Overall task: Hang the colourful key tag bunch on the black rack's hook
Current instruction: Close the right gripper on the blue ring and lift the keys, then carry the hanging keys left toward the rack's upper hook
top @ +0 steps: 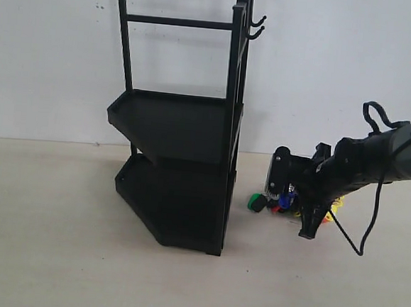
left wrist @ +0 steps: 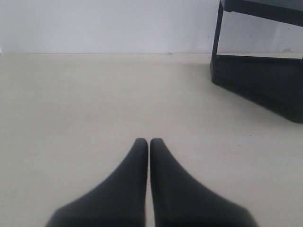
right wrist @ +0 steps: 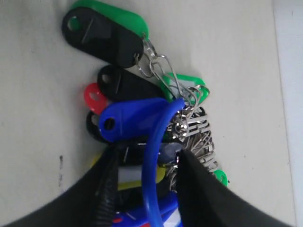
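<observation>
The colourful key tag bunch (top: 267, 202) lies on the table to the right of the black rack (top: 179, 123). Its green, black, red, blue and yellow tags (right wrist: 128, 118) fan out from metal rings. My right gripper (right wrist: 149, 153) is lowered onto the bunch and is closing, its two fingers straddling the blue-sleeved ring (right wrist: 152, 184) with a gap on each side. In the exterior view the right gripper (top: 298, 200) covers part of the bunch. Two alike hooks (top: 257, 20) stick out at the rack's top right. My left gripper (left wrist: 149, 142) is shut and empty, low over bare table.
The rack's lower tray (left wrist: 265, 87) stands ahead and to one side of the left gripper. A white wall (top: 339, 79) rises behind the table. A black cable (top: 367, 230) loops down from the right arm.
</observation>
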You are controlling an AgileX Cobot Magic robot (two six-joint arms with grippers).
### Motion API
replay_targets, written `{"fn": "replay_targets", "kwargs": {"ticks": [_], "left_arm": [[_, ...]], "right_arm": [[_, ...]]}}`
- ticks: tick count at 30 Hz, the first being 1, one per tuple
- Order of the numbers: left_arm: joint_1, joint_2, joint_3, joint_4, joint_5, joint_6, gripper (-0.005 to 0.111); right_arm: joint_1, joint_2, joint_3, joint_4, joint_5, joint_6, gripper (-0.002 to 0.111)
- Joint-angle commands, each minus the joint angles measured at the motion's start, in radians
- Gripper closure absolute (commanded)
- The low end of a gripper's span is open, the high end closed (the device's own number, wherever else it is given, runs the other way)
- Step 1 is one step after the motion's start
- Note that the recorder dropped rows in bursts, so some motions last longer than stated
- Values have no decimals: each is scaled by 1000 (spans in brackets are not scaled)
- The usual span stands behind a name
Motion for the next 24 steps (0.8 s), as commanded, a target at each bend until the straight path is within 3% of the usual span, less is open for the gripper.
{"fn": "replay_targets", "kwargs": {"ticks": [1,2,7,11,14,16,24], "left_arm": [[0,-2,-1,-7,-15,-10,102],[0,-2,-1,-7,-15,-10,102],[0,-2,-1,-7,-15,-10,102],[0,-2,-1,-7,-15,-10,102],[0,-2,-1,-7,-15,-10,102],[0,-2,-1,-7,-15,-10,102],[0,-2,-1,-7,-15,-10,102]], "right_arm": [[-4,-3,-5,-4,-12,6,99],[-4,-3,-5,-4,-12,6,108],[-2,-30,-5,-2,1,77,108],[-2,-121,-5,-2,-13,368,108],[-2,-220,-5,-2,-2,764,108],[-13,-279,-5,-2,27,922,108],[-107,-555,-5,21,263,1131,108]]}}
